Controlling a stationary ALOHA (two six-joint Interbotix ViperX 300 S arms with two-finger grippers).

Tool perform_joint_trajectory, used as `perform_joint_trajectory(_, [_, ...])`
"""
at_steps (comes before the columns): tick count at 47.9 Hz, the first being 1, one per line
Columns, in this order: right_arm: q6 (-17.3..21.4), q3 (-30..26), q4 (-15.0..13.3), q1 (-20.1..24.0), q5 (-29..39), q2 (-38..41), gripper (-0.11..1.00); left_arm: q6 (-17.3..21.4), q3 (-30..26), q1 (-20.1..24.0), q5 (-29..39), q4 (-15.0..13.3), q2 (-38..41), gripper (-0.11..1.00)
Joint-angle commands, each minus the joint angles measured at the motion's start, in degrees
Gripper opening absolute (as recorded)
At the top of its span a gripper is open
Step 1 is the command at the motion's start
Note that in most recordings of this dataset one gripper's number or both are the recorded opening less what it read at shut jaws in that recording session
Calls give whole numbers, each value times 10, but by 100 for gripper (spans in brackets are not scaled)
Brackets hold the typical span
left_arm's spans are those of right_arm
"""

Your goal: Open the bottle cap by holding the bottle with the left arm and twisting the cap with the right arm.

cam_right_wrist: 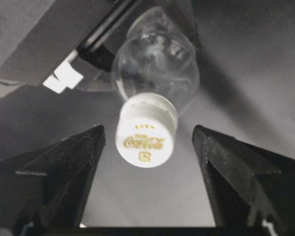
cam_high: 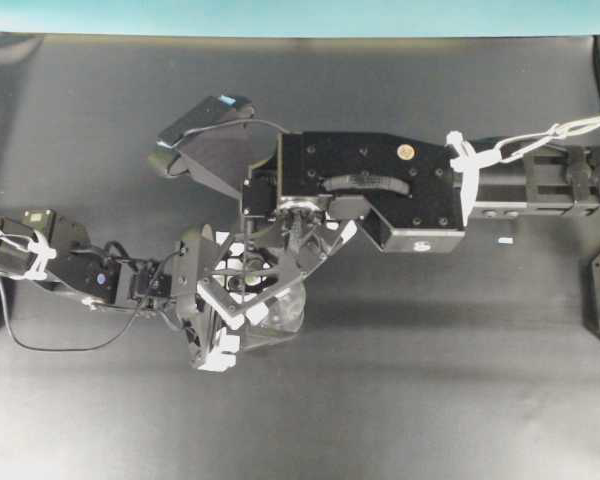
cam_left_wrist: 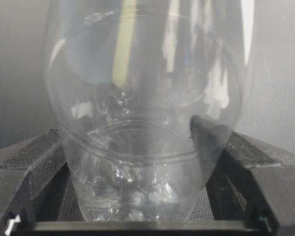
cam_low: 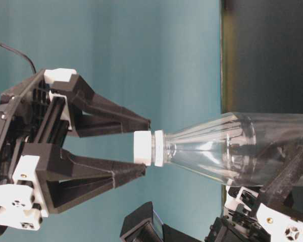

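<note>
The dark table [cam_high: 400,400] lies bare to the right and near side of the arms, which meet left of centre. The bottle [cam_low: 227,148] stands upright there, long axis vertical, its lower body pinched in the left gripper [cam_left_wrist: 147,196]. The bottle cap [cam_right_wrist: 146,137] points up between the right gripper [cam_right_wrist: 148,147]'s spread jaws, a gap on each side.

Soft, even overhead light falls on the dark worktop [cam_high: 400,400], leaving faint shadows beneath the arms. Glare streaks the bottle [cam_left_wrist: 147,98] in the left wrist view, where it is close and blurred. In the right wrist view the fingers [cam_right_wrist: 64,172] at the lower edge are soft, and the upper left is hazy.
</note>
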Motion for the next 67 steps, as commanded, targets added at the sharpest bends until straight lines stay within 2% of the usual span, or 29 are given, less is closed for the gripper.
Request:
perform_joint_trajectory(1, [0, 1, 1, 18, -11, -3, 66, -4, -1, -6, 6, 2, 9, 81])
perform_joint_trajectory(7, [-2, 6, 1, 20, -14, -3, 58, -4, -1, -6, 5, 2, 9, 81])
perform_joint_trajectory(14, [-8, 7, 4, 21, -10, -4, 40, -4, -1, -6, 5, 2, 9, 81])
perform_joint_trajectory(25, [-40, 7, 5, 18, -6, -4, 38, -4, 0, -7, 6, 1, 9, 81])
perform_joint_trajectory(35, [-134, 6, 6, 12, -4, -4, 38, -4, 0, -6, 6, 2, 9, 81])
perform_joint_trajectory(51, [-380, 5, 6, 8, -4, -4, 38, -4, 1, -7, 5, 2, 9, 81])
perform_joint_trajectory(60, [-491, 5, 7, 8, -7, -4, 38, -4, -1, -7, 5, 2, 9, 81])
perform_joint_trajectory(67, [-561, 5, 7, 9, -5, -4, 38, -4, -1, -7, 5, 2, 9, 81])
